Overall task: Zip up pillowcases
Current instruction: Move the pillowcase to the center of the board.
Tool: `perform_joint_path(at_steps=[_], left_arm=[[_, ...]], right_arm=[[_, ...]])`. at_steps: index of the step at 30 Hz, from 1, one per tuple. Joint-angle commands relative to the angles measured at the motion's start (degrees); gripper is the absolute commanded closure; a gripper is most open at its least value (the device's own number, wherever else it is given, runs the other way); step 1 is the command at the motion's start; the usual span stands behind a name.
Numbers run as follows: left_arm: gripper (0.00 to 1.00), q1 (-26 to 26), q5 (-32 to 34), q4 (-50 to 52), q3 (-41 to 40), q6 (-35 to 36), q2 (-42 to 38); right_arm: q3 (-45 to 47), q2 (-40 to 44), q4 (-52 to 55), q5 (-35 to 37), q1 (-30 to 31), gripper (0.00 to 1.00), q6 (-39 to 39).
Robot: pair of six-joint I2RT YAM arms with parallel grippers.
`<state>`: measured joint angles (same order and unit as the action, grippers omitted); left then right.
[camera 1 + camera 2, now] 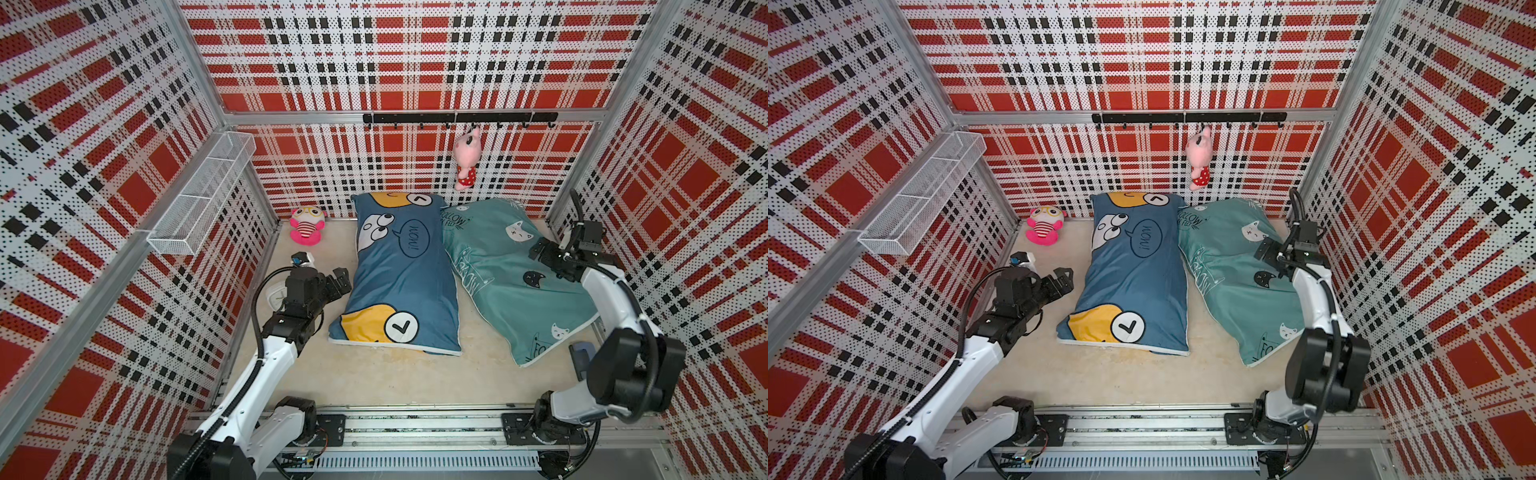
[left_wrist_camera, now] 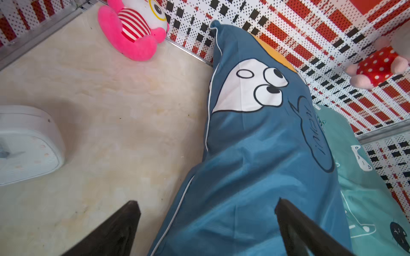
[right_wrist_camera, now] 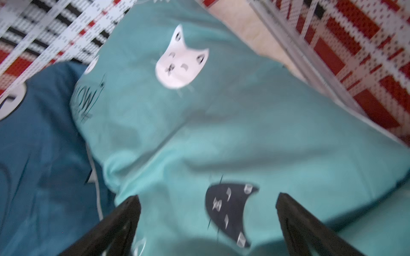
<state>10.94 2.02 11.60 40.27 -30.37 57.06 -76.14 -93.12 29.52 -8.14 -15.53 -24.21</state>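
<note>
Two pillowcases lie side by side on the beige floor in both top views. The dark blue pillowcase (image 1: 403, 282) (image 1: 1133, 282) has cartoon faces and white piping. The teal pillowcase (image 1: 507, 286) (image 1: 1233, 291), printed with cat heads, leans against its right side. My left gripper (image 1: 343, 282) (image 2: 206, 206) is open at the blue case's left edge, its jaws hovering well above the floor with nothing held. My right gripper (image 1: 540, 253) (image 3: 207, 199) hovers open over the teal case (image 3: 244, 122), near a black cat head. No zipper shows in any view.
A pink striped plush (image 1: 306, 226) sits at the back left. Another pink plush (image 1: 466, 160) hangs from the black hook rail (image 1: 459, 117). A white clock (image 2: 26, 146) lies on the floor under my left arm. A wire basket (image 1: 203, 195) is mounted on the left wall.
</note>
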Motion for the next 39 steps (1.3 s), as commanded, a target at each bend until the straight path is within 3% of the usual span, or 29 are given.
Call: perform_joint_path(at_steps=[1,6,16,31,35,39], left_arm=[[0.00,0.7,0.4,-3.3,-0.3,0.7,0.1],[0.01,0.8,2.4,0.0,0.3,1.8,-2.4],[0.01,-1.7,0.7,-4.9,-1.8,1.3,-1.5],[0.02,-6.8,2.7,-16.8,-6.7,2.4,2.1],[0.02,-6.9,5.0,-17.4,-7.5,4.3,2.1],[0.02,-7.8,7.4,-20.6,-8.7,6.5,3.1]], right_arm=[[-6.5,-10.0,-5.7,-2.7,-2.0,0.00,3.1],[-13.8,-19.7,-4.4,-3.2,-2.4,0.00,5.2],[2.3,-16.5,-11.4,-16.3,-0.3,0.00,3.6],[10.5,-13.7,-17.9,-25.4,21.2,0.00,-2.1],[13.4,-7.7,-19.1,-26.0,23.8,0.00,-0.8],[18.5,1.4,-20.3,-13.9,19.1,0.00,1.6]])
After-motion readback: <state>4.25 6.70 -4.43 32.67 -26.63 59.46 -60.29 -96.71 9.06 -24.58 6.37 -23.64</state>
